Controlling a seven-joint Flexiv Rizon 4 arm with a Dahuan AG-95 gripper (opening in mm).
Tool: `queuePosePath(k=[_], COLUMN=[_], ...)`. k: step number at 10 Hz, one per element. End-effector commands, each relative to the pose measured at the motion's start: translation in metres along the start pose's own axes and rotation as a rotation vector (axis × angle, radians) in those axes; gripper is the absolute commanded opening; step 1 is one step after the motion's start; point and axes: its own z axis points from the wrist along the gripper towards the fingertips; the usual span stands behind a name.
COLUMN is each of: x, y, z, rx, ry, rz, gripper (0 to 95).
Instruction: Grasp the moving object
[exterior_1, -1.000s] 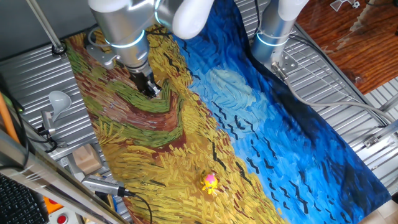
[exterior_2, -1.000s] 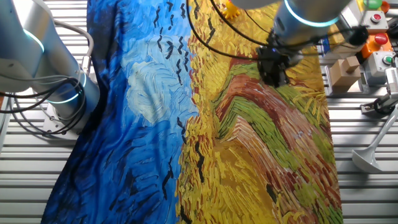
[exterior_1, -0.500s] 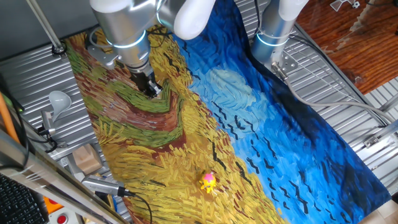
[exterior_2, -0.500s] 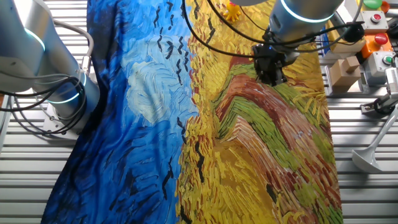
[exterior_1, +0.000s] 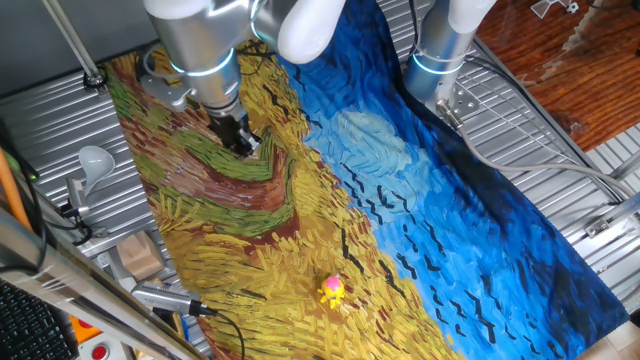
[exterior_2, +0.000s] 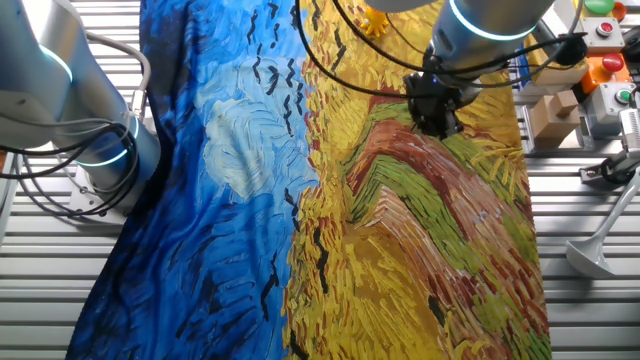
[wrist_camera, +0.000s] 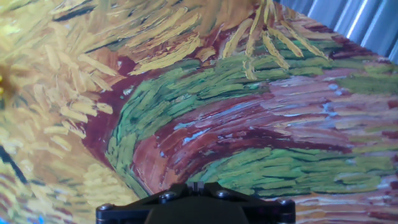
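Observation:
The moving object (exterior_1: 333, 291), a tiny toy with a pink top and yellow spiky legs, stands on the yellow part of the painted cloth (exterior_1: 400, 230) near its front edge. In the other fixed view it shows only partly at the top edge (exterior_2: 373, 18), behind the black cables. My gripper (exterior_1: 243, 145) hovers low over the green and brown brushstrokes, far from the toy. It also shows in the other fixed view (exterior_2: 436, 123). Its fingers stand together with nothing between them. The hand view shows cloth, metal rails and the gripper's black body (wrist_camera: 194, 205).
A second arm's base (exterior_1: 440, 50) stands at the cloth's blue edge. A wooden block (exterior_1: 140, 255), a white scoop (exterior_1: 95, 160) and a metal tool (exterior_1: 165, 298) lie beside the cloth. A button box (exterior_2: 610, 60) sits at the corner. Black cables (exterior_2: 340, 70) hang over the cloth.
The toy has crept a little to the left on the cloth. My gripper has stayed still over the green strokes; its fingers stay together.

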Motion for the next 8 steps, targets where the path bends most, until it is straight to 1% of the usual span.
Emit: queuePosePath(k=[1, 2, 3, 4, 5, 6, 7, 8], x=[-0.010, -0.023, -0.033, -0.040, -0.044, -0.046, -0.047, -0.047], y=[0.021, 0.051, 0.075, 0.091, 0.098, 0.100, 0.100, 0.100], z=[-0.004, -0.008, -0.010, -0.009, -0.008, -0.006, -0.005, -0.005], rx=[-0.058, -0.056, -0.052, -0.046, -0.046, -0.054, -0.045, -0.013], ry=[-0.022, -0.020, -0.017, -0.013, -0.011, -0.022, -0.022, -0.030], rz=[0.047, 0.102, 0.145, 0.172, 0.179, 0.161, 0.154, 0.150], gripper=[0.0, 0.0, 0.0, 0.0, 0.0, 0.0, 0.0, 0.0])
